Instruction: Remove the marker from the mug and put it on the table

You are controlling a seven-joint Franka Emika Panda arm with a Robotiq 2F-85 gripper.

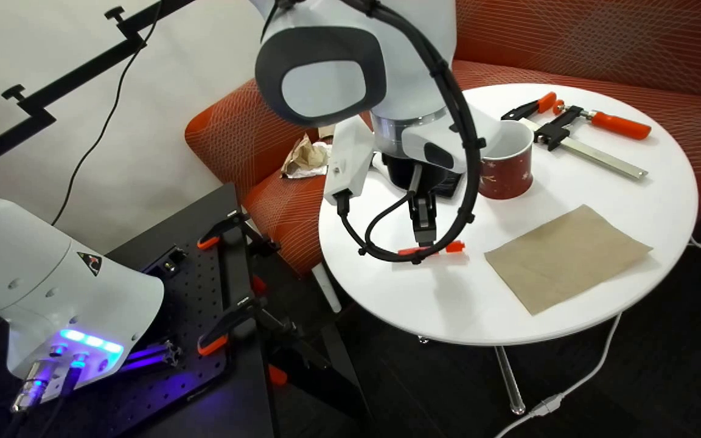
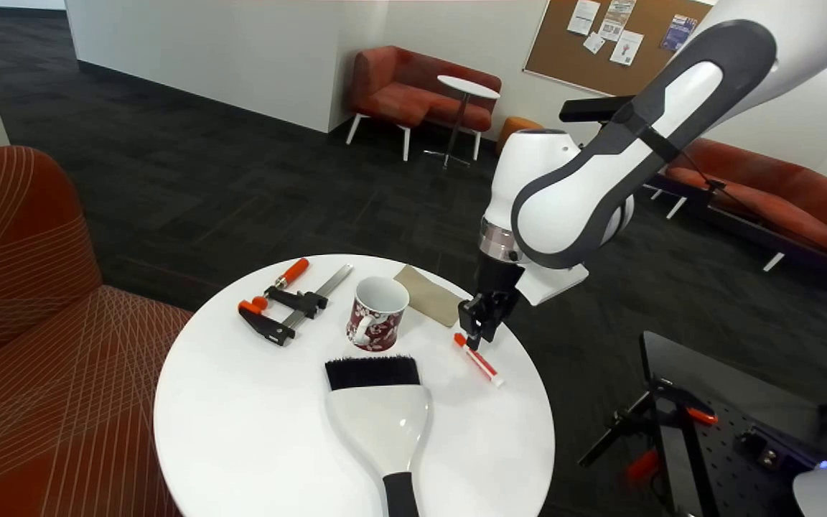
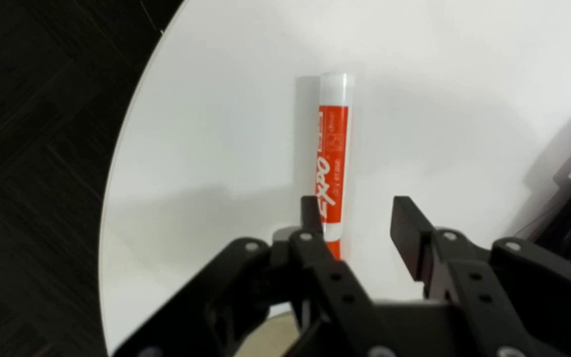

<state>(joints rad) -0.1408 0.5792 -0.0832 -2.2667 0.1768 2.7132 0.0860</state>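
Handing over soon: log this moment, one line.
Expo dry-erase marker: lying on round white table | patterned red mug: upright | claw: open, near marker, nothing gripped

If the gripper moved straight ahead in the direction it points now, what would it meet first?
Probably the red-and-white marker, which seems to lie under the open gripper, or the white table right beside it; depth is unclear.

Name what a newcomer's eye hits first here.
Probably the white robot arm hanging over the round table, its open pincer close to the red-and-white marker lying there. Next, the wide brush in the foreground of an exterior view. Then the red patterned mug, standing between the marker and the orange-handled clamp.
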